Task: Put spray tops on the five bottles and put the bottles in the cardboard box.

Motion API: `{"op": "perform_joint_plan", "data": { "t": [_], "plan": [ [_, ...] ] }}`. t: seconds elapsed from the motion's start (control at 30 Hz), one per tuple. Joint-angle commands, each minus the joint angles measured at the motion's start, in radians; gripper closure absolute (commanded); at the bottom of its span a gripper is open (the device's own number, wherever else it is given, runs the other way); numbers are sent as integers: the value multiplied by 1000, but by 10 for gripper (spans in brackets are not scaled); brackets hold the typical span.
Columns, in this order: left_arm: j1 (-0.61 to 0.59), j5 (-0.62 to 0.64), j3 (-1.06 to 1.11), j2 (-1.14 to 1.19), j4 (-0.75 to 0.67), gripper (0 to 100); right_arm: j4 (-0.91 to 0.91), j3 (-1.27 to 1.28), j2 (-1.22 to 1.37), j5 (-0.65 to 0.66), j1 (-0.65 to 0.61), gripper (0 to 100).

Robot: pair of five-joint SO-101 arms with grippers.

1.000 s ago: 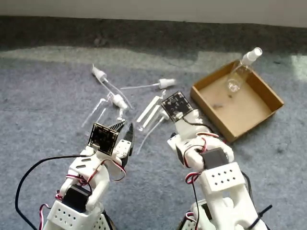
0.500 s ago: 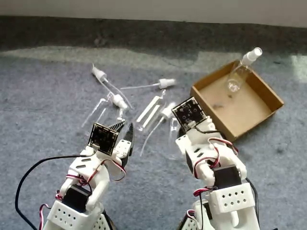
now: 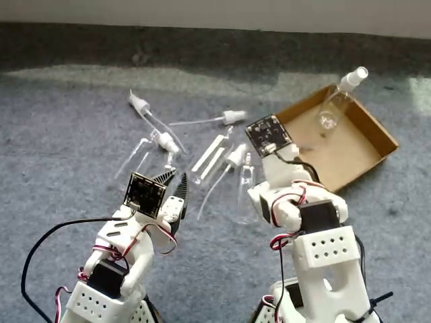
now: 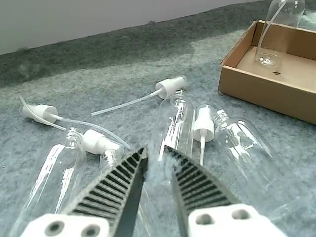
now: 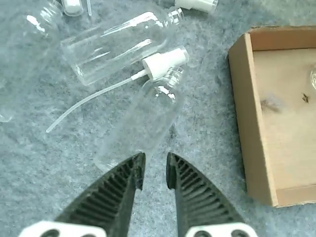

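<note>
the high view looks steeply down from behind the robot, while the left wrist view looks low and forward and the right one steeply down, both close past their jaws, all sharing the cardboard box (image 3: 343, 156).

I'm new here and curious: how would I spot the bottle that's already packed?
Look at the brown cardboard box on the right of the grey carpet. A clear bottle leans in its far corner, its white spray top poking above the rim. It is the only bottle inside the box; the other bottles lie on the carpet.
</note>
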Motion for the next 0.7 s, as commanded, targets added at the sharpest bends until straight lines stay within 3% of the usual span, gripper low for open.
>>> {"op": "perform_joint_plan", "data": {
  "t": [0.0,0.33,0.67],
  "plan": [
    [-8,3,22,-2,-23,993,15,-137,8,-20,13,936],
    [-8,3,22,-2,-23,993,259,-529,151,-23,13,937],
    [-8,3,22,-4,-23,993,124,-481,407,-236,-7,939]
  ]
}}
